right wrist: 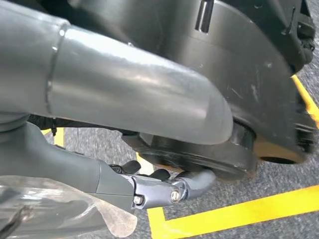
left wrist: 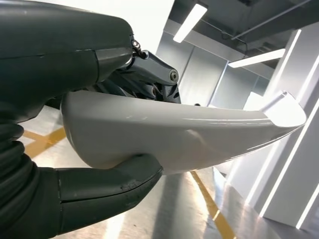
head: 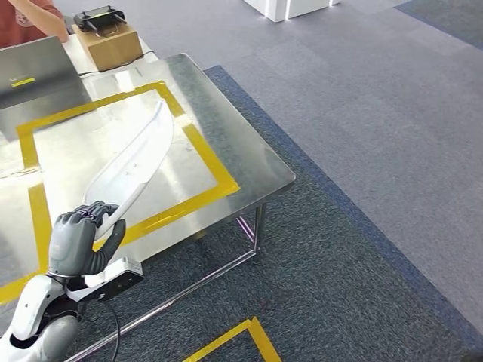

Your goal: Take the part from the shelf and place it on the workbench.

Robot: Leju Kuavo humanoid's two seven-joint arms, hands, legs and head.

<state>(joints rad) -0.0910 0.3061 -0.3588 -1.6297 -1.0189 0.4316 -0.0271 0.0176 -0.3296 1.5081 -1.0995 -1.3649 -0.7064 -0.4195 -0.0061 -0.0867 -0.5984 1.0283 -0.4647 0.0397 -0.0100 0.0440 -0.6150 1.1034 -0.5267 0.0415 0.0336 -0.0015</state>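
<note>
Left robot hand [head: 85, 237], at the near edge of the steel table [head: 250, 162], fingers and thumb closed around the near end of a long, curved white part [head: 136, 154]. In the left wrist view the thumb [left wrist: 112, 181] presses one face of the part [left wrist: 180, 134] and the darker fingers [left wrist: 150, 74] wrap the other. The part extends away from the hand over the table, inside a rectangle of yellow tape [head: 199, 151]; contact with the surface cannot be told. Right robot hand [right wrist: 165, 186] hangs above grey carpet [right wrist: 94, 142] with floor tape [right wrist: 240, 211]; its fingers hold nothing, their spread unclear. Far table end: cardboard box [head: 111, 45], a person's arm [head: 40, 19].
</note>
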